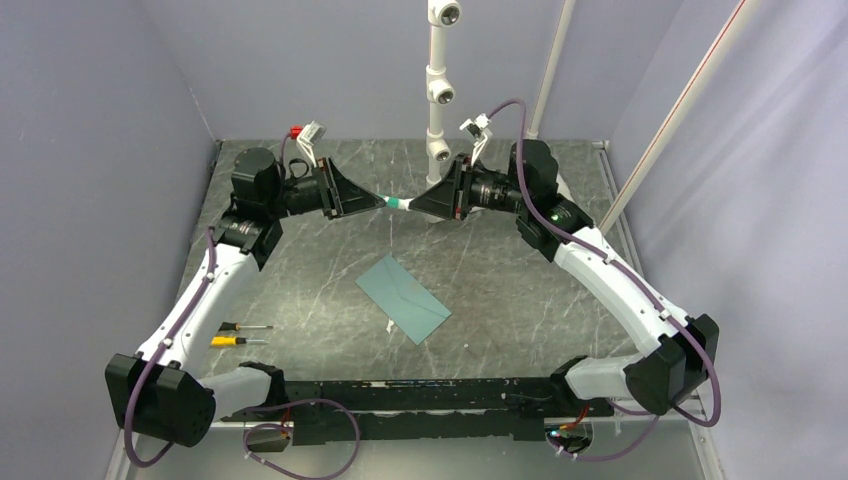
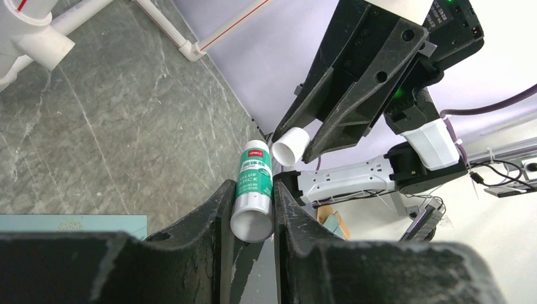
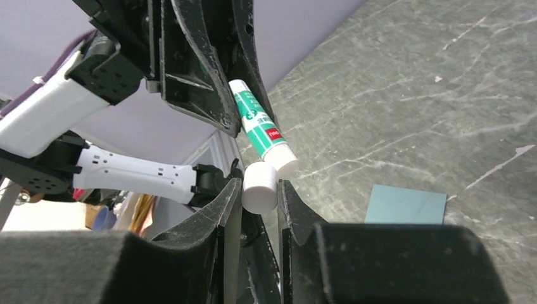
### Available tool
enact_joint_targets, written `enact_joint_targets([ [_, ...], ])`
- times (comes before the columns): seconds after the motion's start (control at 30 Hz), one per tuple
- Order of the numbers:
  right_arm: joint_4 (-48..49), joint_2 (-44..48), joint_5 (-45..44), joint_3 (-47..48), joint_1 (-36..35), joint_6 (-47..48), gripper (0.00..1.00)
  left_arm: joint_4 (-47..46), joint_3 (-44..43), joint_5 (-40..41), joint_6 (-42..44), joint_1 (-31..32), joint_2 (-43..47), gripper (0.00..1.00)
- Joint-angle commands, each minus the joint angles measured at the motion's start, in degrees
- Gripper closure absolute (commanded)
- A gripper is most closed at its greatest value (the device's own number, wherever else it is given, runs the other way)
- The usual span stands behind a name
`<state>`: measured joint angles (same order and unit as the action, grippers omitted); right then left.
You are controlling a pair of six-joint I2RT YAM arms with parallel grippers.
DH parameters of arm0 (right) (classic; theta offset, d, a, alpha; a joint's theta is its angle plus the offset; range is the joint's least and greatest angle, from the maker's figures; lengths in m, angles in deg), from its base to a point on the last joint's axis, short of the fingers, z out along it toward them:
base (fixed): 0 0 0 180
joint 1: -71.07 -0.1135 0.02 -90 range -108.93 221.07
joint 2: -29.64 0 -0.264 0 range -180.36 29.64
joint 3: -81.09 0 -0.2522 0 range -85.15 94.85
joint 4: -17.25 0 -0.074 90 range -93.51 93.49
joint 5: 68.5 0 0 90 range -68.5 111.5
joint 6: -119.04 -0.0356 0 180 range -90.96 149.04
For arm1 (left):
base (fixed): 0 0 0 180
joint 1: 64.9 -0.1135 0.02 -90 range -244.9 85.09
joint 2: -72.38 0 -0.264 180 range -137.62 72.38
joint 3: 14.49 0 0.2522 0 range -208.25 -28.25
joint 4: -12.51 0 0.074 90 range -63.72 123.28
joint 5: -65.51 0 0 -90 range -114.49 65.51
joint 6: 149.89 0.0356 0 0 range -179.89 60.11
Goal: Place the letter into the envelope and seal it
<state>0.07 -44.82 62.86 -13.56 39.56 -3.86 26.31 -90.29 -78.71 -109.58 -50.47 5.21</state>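
Upper centre of the top view: arms meet above the worktop [image 1: 520, 300].
Left end effector [image 2: 253, 191] pinches glue stick [image 2: 254, 183]; right end effector [image 3: 259, 190] pinches white cap [image 3: 259, 187]; envelope [image 1: 404, 298] flat mid-frame.

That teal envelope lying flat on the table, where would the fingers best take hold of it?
Probably a corner or short edge of the envelope, coming straight down from above: it lies flat on the table, so only an edge offers anything to pinch.

Left arm [image 1: 200, 290] and right arm [image 1: 610, 280] reach forward and inward, left gripper [image 1: 380, 199] facing right gripper [image 1: 418, 207] nearly tip to tip, clamped on glue stick [image 2: 253, 190] and white cap [image 3: 259, 188] respectively.
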Motion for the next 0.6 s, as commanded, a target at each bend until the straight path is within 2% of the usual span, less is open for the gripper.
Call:
enact_joint_targets([
  [0.0,-1.16,-0.16,-1.65,2.28,-0.38,3.49,1.0,-3.65,0.72,-2.07,0.13,0.24,1.49,0.98],
  [0.23,-0.25,-1.67,-1.63,2.41,-1.0,3.35,1.0,-9.93,2.19,-3.37,-3.65,0.23,1.35,0.97],
  [0.47,2.02,-1.91,-0.82,2.08,-1.1,1.81,1.0,-20.44,3.0,-3.72,-13.24,0.24,1.62,0.98],
  [0.57,3.0,-1.48,0.62,1.71,-1.0,1.08,1.0,-22.06,2.08,-3.29,-14.49,0.22,2.09,0.98],
])
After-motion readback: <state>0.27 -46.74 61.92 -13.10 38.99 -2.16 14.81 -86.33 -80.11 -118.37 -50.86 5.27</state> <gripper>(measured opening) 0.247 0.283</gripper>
